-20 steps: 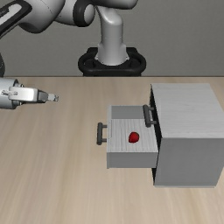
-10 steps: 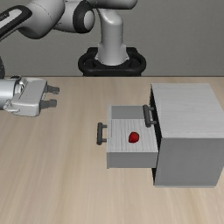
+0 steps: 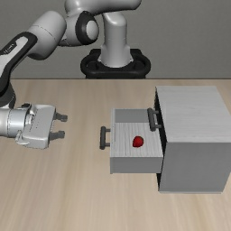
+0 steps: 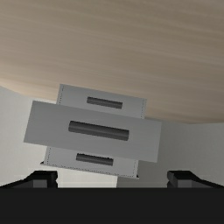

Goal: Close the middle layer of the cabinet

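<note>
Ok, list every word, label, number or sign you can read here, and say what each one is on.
None. There is no readable text, number, brand or sign on the cabinet, its pulled-out middle drawer, the red object inside it, the gripper or the table.

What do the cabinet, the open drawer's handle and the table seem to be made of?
Cabinet: flat light grey, matte, no grain; painted metal or plastic, hard to tell which. Open drawer's handle: darker grey smooth bar, possibly metal. Table: light wood, judging by its streaky grain; matte.
</note>
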